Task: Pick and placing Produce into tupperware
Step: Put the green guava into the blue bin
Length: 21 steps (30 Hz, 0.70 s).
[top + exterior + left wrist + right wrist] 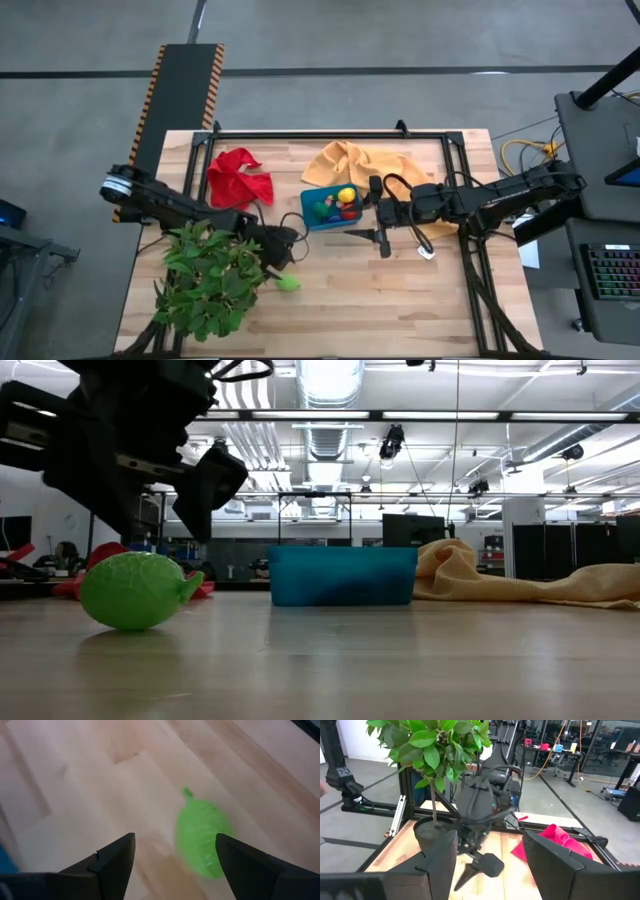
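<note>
A light green produce piece (288, 283) lies on its side on the bare wood near the table's front, right of the plant. My left gripper (175, 836) hangs open just above and behind it (200, 840), slanting down, its fingers apart from it. The teal tupperware (312, 200) stands at mid-table and holds a yellow piece (346, 195), a red one (349, 211) and a dark green one (322, 210). My right gripper (372, 238) waits open and nearly level high above the tupperware's right end, with nothing between its fingers (445, 855).
A big leafy potted plant (210, 280) stands at the front left, close to my left arm. A red cloth (240, 178) lies at the back left, and a mustard-yellow cloth (355, 162) lies behind the tupperware. Bare wood stretches along the front right.
</note>
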{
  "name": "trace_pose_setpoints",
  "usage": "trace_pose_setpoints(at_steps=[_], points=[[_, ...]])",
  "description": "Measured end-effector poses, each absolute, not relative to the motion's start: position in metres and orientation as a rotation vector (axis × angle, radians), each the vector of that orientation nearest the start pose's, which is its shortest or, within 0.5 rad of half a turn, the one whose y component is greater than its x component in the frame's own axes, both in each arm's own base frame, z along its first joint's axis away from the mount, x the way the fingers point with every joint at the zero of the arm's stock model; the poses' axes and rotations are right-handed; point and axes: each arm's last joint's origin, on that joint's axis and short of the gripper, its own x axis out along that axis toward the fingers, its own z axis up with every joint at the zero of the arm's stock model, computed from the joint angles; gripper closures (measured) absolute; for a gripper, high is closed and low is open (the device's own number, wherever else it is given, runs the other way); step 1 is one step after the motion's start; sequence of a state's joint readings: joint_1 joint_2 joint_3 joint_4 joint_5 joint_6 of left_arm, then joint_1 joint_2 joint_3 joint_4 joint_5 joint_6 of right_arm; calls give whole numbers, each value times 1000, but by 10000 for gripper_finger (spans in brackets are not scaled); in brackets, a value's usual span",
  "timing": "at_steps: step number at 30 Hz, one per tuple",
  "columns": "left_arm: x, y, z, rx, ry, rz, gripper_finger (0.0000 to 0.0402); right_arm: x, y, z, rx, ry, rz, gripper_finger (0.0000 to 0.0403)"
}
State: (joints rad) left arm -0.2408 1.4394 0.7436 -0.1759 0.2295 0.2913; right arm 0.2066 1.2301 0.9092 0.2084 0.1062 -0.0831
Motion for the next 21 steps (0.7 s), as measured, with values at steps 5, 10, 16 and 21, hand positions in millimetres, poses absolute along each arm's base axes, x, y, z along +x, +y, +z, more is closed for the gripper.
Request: trace_pose_setpoints(at_steps=[5, 10, 16, 21], points=[[267, -81, 176, 247, 836, -578, 139, 274, 54, 319, -104, 132, 105, 184], [276, -84, 171, 179, 881, -544, 139, 273, 54, 318, -104, 135, 105, 184], [286, -89, 159, 172, 1000, -545, 139, 273, 54, 317, -106, 153, 106, 184], [295, -92, 159, 177, 1030, -549, 139, 273, 54, 316, -105, 163, 106, 184]])
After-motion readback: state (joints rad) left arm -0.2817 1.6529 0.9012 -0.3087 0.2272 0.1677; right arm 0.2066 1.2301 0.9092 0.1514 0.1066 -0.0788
